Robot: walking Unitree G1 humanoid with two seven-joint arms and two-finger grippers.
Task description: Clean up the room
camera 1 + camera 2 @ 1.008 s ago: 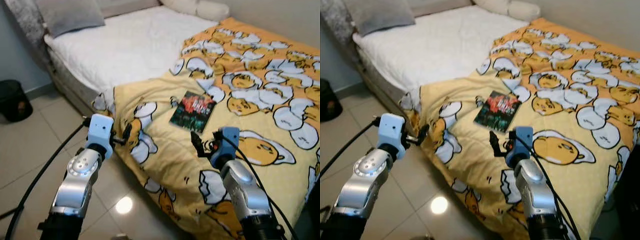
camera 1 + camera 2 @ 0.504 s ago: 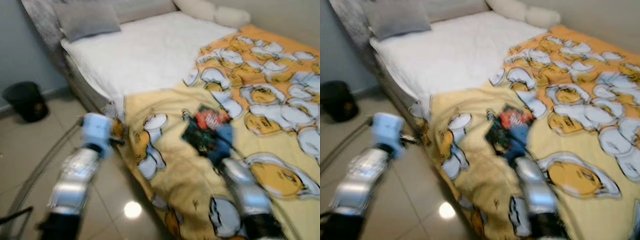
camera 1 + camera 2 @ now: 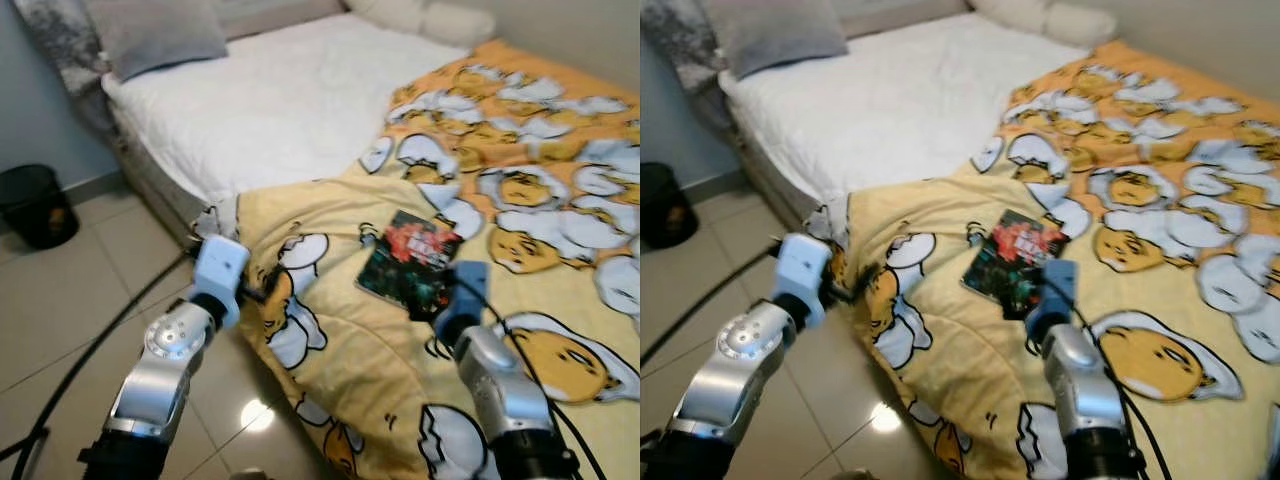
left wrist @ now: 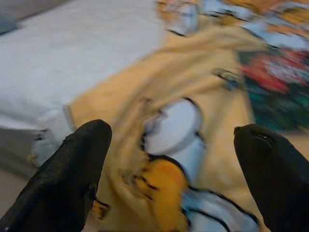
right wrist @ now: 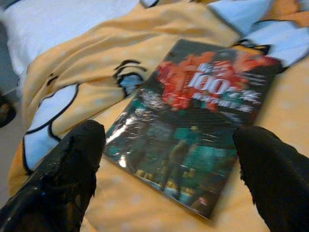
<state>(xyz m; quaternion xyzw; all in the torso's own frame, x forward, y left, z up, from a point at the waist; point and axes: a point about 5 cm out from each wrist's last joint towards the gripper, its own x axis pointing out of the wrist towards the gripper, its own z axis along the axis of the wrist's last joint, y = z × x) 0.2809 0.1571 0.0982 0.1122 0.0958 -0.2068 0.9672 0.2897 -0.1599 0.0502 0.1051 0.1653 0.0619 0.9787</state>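
1. Broadly, from the head cameras: a book [image 3: 410,259] with a dark, glossy cover lies flat on the yellow egg-print blanket [image 3: 340,340], near the edge of the bed [image 3: 260,100] where the blanket drapes toward the tiled floor [image 3: 60,300]. The right gripper [image 3: 428,312] sits at the book's near edge, its dark fingertips set against the dark cover. The left gripper [image 3: 262,290] hangs by the blanket's draped corner, over the floor. A black bin [image 3: 32,204] stands well apart by the wall, and a grey pillow [image 3: 155,35] rests at the head of the bed.

2. Left wrist camera: the two black fingers [image 4: 72,174] stand wide apart with nothing between them, pointed at a blurred fold of blanket (the blur suggests the arm is in motion).

3. Right wrist camera: the right fingers [image 5: 63,179] are spread wide, straddling the book [image 5: 193,125] without holding it; its near edge lies between them.

4. Risks, as I judge them:
   - The book lies flush on soft cloth, so closing may pinch blanket along with it, or miss the thin edge entirely.
   - Its shiny cover looks slippery; a shallow grip could let it slide out.
   - A push instead of a grasp might nudge it toward the draped edge and onto the floor.
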